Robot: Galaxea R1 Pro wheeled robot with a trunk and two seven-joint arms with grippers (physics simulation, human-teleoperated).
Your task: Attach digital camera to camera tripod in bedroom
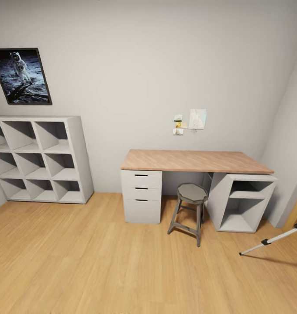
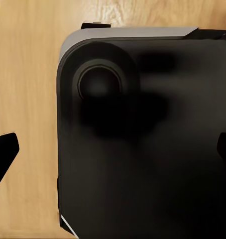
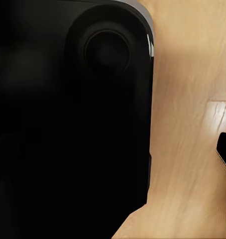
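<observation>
One silver leg of the camera tripod, with a black foot and a black joint, pokes in at the right edge of the head view and rests on the wood floor; the rest of it is cut off. The digital camera is out of view. My left gripper is open above my black base, and its dark fingertips sit at both picture edges with nothing between them. My right gripper also hangs open over the base, with one fingertip showing against the floor and the other lost in the black.
A wood-topped desk with white drawers stands against the far wall, with a grey stool in front of it. A white cube shelf stands at the left under an astronaut poster. Light wood floor stretches ahead.
</observation>
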